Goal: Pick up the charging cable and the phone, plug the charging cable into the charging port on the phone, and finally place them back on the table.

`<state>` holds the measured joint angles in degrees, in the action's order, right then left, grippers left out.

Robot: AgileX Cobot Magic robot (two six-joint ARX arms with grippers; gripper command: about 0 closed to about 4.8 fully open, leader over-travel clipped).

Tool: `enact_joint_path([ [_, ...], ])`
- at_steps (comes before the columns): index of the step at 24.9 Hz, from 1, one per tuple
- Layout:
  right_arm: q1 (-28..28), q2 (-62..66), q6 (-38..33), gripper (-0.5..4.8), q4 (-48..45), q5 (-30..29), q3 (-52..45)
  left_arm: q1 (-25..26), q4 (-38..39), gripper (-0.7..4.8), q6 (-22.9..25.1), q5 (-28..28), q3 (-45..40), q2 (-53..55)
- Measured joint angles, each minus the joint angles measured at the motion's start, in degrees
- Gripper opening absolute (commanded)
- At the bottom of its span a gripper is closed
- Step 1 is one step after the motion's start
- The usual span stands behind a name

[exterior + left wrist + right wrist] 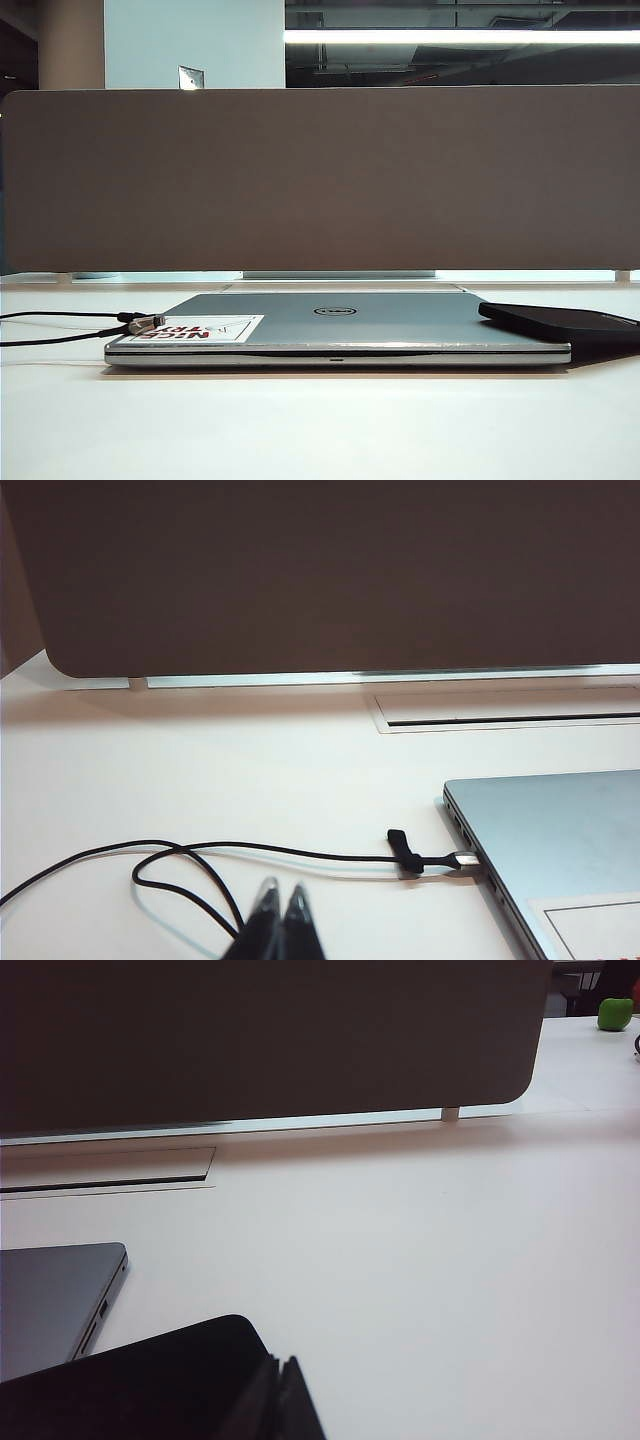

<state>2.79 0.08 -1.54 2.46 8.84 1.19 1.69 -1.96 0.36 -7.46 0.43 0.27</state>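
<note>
Here L fingers [281, 905] together nr charging cable [300, 855]; R fingers [280, 1385] together nr phone [130, 1380].

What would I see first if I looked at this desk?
Probably the silver laptop, closed in the middle of the white table, with a red-lettered sticker. A black phone rests at its right edge, and a charging cable trails off left. Both grippers, left and right, have shut jaws.
</note>
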Motion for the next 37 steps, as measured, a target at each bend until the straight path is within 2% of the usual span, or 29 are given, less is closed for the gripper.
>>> enact_joint_path([
  [8,0.00,0.00,0.09,-0.01,-0.02,-0.52,0.02,0.00,0.00,-0.06,-0.28,0.00,0.00,-0.02],
  [11,0.04,0.00,0.09,-0.01,0.44,-1.51,2.10,0.00,-1.38,-0.06,-5.73,0.00,-0.02,-0.02],
  [12,0.04,0.00,0.09,-0.01,-0.07,-1.55,4.07,0.00,-2.95,-0.06,-9.03,0.00,0.13,0.00],
  [14,0.04,0.17,0.09,-0.01,0.04,-1.55,6.99,0.00,-4.24,-0.06,-10.51,0.00,1.95,0.00],
  [20,0.04,5.33,-0.09,-0.01,0.31,-4.02,17.27,0.00,-5.09,-0.06,-10.62,0.00,8.98,2.64],
  [26,0.04,19.69,-0.46,-0.03,0.48,-13.03,29.70,0.00,-7.28,-0.06,-10.73,0.00,18.16,19.63],
  [28,0.07,22.18,-1.22,-0.03,1.20,-14.16,31.91,-0.46,-7.37,-0.06,-10.73,0.07,19.76,23.04],
  [31,0.11,25.62,-5.14,-0.03,3.96,-16.13,34.56,-4.22,-7.96,-0.06,-9.38,0.11,22.62,31.12],
  [34,0.24,25.99,-5.73,-0.03,4.92,-17.64,34.56,-8.90,-9.97,-0.06,-6.69,0.07,22.64,36.87],
  [36,2.19,25.86,-5.79,-0.04,5.29,-17.70,34.58,-11.30,-12.46,-0.06,-4.76,-0.02,22.64,40.79],
  [37,4.96,25.86,-5.79,-0.04,5.84,-17.70,34.58,-12.44,-13.94,-0.06,-4.00,0.00,22.69,43.60],
])
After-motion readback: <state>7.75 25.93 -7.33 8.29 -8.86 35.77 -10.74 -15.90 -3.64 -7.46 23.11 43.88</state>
